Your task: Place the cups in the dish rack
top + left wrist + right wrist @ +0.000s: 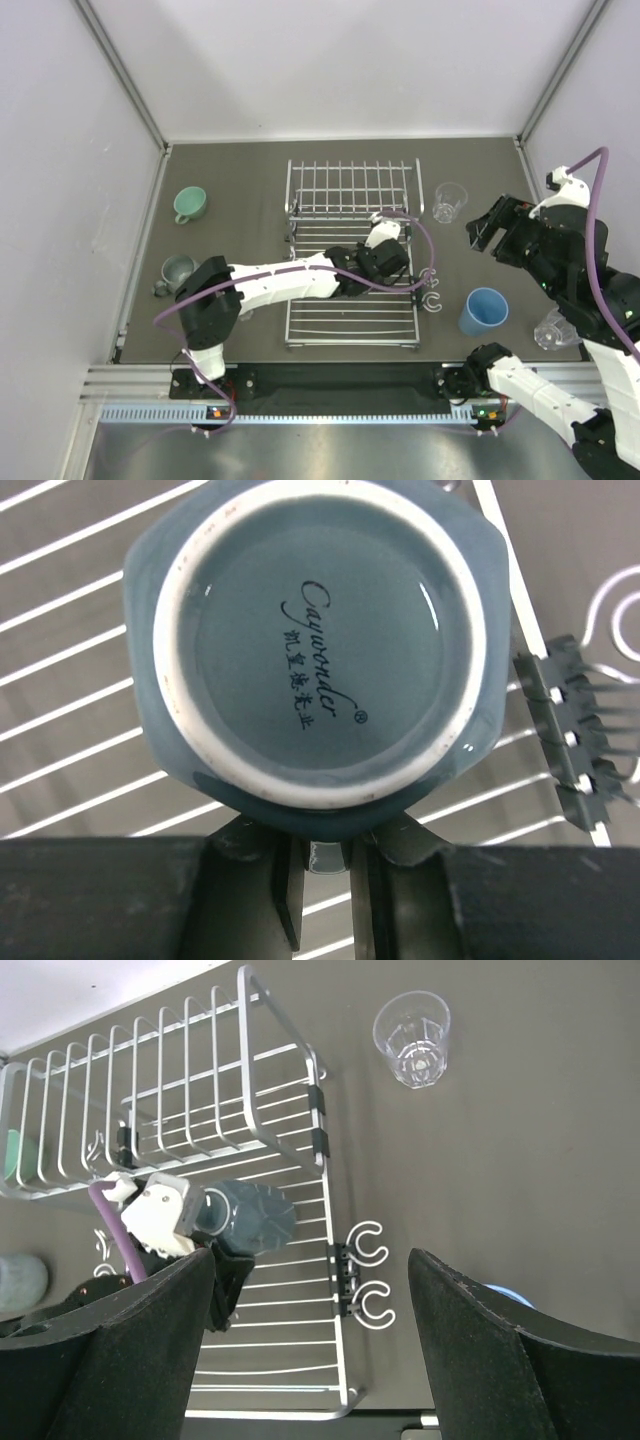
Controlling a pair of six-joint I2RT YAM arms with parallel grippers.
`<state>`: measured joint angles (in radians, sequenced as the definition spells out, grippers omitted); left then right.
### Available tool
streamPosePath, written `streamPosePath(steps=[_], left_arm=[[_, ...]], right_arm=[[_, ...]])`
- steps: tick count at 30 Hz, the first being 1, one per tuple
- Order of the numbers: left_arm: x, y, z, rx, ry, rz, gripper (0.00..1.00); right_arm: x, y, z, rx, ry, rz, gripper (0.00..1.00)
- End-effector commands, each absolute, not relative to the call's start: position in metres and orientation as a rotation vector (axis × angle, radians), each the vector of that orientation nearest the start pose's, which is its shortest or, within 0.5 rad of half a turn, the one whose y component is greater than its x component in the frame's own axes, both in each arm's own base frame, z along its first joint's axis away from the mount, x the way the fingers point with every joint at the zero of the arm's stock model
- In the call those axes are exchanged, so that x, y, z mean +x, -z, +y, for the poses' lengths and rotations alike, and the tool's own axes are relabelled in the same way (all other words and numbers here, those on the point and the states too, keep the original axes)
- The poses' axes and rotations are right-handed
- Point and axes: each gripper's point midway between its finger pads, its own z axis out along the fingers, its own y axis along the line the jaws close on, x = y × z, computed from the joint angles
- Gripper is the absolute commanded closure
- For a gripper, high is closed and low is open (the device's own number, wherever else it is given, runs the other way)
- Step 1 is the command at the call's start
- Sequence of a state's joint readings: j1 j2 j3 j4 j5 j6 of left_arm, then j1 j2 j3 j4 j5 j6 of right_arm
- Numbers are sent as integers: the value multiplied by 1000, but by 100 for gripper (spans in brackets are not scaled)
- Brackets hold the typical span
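Note:
The dish rack (350, 315) lies at the table's middle, its hinged panel (350, 188) at the far side. My left gripper (390, 262) reaches over the rack. In the left wrist view it (328, 865) is shut on the handle of a grey-blue mug (320, 640), held base-up over the bars; the mug also shows in the right wrist view (250, 1218). My right gripper (490, 230) is open and empty, right of the rack. A mint-green mug (189, 204), a second grey mug (178, 270), a clear tumbler (449, 202) and a light-blue tumbler (484, 311) stand on the table.
Another clear tumbler (556, 330) stands at the right edge, partly behind my right arm. Two white C-shaped clips (432, 290) hang on the rack's right rim, also seen in the right wrist view (368, 1275). A purple cable loops over the rack.

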<state>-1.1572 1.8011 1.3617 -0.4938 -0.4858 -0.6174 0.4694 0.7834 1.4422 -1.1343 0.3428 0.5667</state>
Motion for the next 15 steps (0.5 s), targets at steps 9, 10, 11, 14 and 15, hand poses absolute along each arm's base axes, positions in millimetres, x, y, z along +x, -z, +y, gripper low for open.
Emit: streamPosePath(steps=[9,10,11,14,15], left_arm=[[267,-144,-411,413,306,2236,100],[268,-143,-412,413,310,2237,100],[268,-143,-413,412,314,2238,100],[266,-136,-416,416,324,2253,100],[266,-135,-417,412,334,2256,100]], right_arm=[[184,-364,43,314,-277,1967,22],[183,-364,43,314,-275,1966,22],[183,-364,43,314,-277,1966,22],[182,-365,43,312,-278,1966,22],[181,-366,42,313,-280,1962,22]])
